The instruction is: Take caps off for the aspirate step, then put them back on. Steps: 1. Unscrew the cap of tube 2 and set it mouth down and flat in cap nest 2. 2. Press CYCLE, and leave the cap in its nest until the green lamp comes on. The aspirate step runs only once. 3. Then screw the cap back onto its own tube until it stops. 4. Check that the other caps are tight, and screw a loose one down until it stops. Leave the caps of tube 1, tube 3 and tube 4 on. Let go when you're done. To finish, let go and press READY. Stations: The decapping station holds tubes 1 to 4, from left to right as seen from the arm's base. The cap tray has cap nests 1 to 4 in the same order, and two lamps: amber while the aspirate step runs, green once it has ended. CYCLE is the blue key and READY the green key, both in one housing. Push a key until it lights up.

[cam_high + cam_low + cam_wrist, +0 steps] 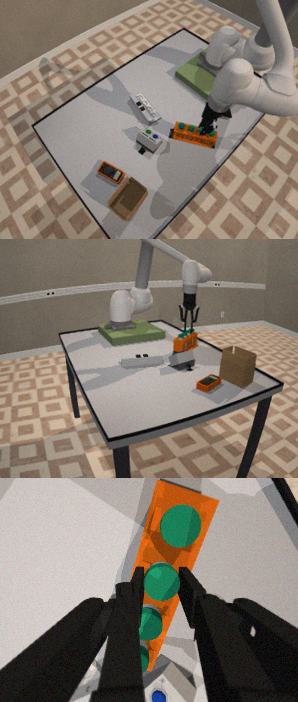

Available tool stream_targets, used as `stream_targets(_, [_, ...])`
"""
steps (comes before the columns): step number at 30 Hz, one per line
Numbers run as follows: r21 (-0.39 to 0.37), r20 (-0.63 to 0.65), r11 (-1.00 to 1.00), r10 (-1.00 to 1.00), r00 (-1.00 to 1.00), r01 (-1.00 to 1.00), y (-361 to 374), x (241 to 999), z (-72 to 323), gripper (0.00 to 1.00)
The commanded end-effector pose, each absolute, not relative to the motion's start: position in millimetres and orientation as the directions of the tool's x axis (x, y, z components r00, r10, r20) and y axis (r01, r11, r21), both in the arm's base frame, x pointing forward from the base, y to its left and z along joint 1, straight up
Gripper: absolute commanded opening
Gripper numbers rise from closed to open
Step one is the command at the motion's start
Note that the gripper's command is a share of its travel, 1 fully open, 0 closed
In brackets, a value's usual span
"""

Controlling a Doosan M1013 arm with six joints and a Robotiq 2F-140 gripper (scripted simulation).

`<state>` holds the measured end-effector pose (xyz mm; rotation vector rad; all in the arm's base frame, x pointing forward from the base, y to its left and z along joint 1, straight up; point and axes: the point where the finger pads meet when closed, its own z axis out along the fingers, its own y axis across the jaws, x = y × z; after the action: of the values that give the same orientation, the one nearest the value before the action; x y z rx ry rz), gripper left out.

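Observation:
The orange decapping station (192, 135) holds four tubes with green caps; it also shows in the exterior view (185, 341) and the wrist view (170, 573). My gripper (161, 579) stands upright over the station and is shut on the cap of tube 2 (161, 581), with one finger on each side of it. That cap (201, 130) is second from the end far from the key housing and sits on its tube. The other caps (180, 525) (150, 623) sit on their tubes. The white cap tray (145, 108) lies apart; I cannot make out its nests. The key housing (149, 141) shows the blue key (158, 696).
An orange multimeter (111, 171) and an open cardboard box (128, 197) lie at the table's far end from the arm. The arm's green base plate (196, 76) is behind the station. The table edge runs close past the station.

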<state>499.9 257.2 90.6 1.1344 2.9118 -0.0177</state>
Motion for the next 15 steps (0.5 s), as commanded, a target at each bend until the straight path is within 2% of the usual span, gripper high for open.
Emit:
stream_targets(1, [0.002, -0.001, 0.875, 0.483, -0.875, 0.483, 257.4, 500.4, 91.2, 0.3])
stream_targets(7, [0.002, -0.001, 0.875, 0.483, -0.875, 0.483, 257.4, 500.4, 91.2, 0.3])
stream_targets(8, [0.002, -0.001, 0.875, 0.483, -0.875, 0.483, 257.4, 500.4, 91.7, 0.41])
stream_targets(15, [0.002, -0.001, 0.875, 0.484, -0.875, 0.484, 257.5, 500.3, 91.7, 0.41])
